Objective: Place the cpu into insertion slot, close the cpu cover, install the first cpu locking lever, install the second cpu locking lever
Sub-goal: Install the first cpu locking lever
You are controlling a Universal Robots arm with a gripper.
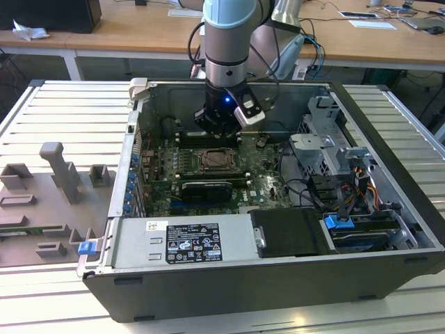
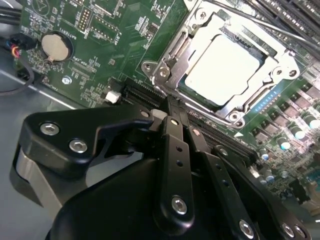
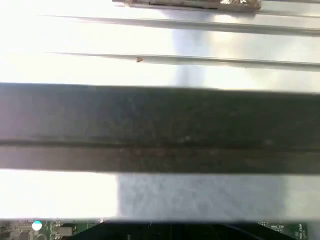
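Case wall, seen close
A dark horizontal band (image 3: 160,127) crosses between bright ribbed metal (image 3: 160,40) and a pale panel; a green circuit board (image 3: 30,229) strip shows at one edge.

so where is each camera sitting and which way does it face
Exterior view: off the arm, outside the open computer case, looking down into it; the arm and gripper hang over the insertion slot.
Second wrist view: on the arm, looking past the gripper at the cpu lying in the insertion slot of the green board.
First wrist view: on the arm, facing a dark case wall and the ribbed table beyond.
Shared: exterior and second wrist views both show gripper and slot.
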